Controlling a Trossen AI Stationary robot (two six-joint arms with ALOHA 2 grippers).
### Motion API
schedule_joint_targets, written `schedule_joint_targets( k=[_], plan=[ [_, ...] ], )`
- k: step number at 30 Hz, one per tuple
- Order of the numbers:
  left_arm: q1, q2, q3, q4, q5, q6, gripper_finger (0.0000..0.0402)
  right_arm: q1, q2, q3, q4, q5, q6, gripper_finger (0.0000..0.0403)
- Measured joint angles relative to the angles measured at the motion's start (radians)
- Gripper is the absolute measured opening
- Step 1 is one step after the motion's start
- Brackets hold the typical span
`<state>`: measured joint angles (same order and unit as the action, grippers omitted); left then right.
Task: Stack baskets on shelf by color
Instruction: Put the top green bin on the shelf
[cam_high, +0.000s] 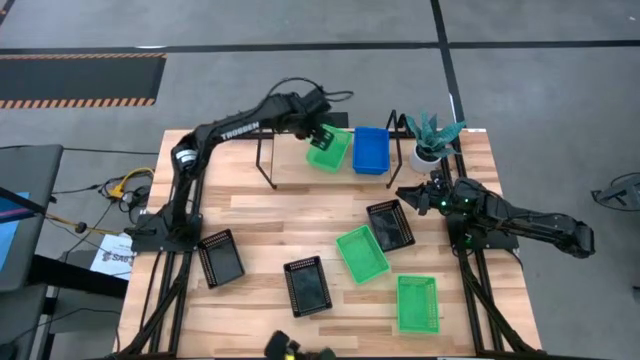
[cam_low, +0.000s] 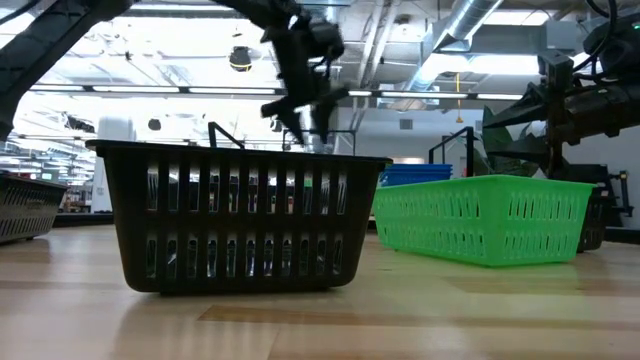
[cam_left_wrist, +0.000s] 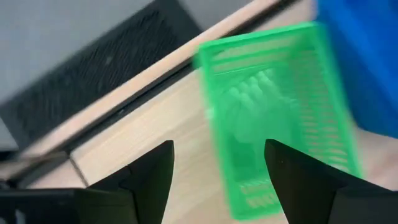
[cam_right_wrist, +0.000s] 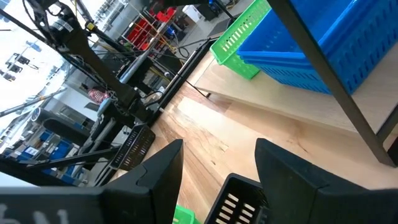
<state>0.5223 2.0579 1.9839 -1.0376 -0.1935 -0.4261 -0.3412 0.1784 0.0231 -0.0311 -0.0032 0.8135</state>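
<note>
Where wood shelf (cam_high: 300, 140) sits, perforated green basket (cam_high: 328, 148)

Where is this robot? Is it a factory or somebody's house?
Probably a lab or workshop, not a house. The low view shows bare ceiling ducts and strip lights; the right wrist view shows racks of equipment; the grey floor has hazard-striped tape.

shelf (cam_high: 300, 135) bare left of green basket (cam_high: 328, 149), blue basket (cam_high: 370, 149) blocking right
</note>
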Motion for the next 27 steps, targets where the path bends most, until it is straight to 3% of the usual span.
schedule_joint_targets(
  k=[9,27],
  plan=[
    [0.053,0.004,-0.202,0.165,0.118,-0.074,0.0238,0.0,0.005,0.0,0.0,0.0,0.0,0.0224],
    [-0.071,0.004,-0.238,0.211,0.259,-0.205,0.0238,0.0,0.005,0.0,0.0,0.0,-0.01,0.0224]
  ],
)
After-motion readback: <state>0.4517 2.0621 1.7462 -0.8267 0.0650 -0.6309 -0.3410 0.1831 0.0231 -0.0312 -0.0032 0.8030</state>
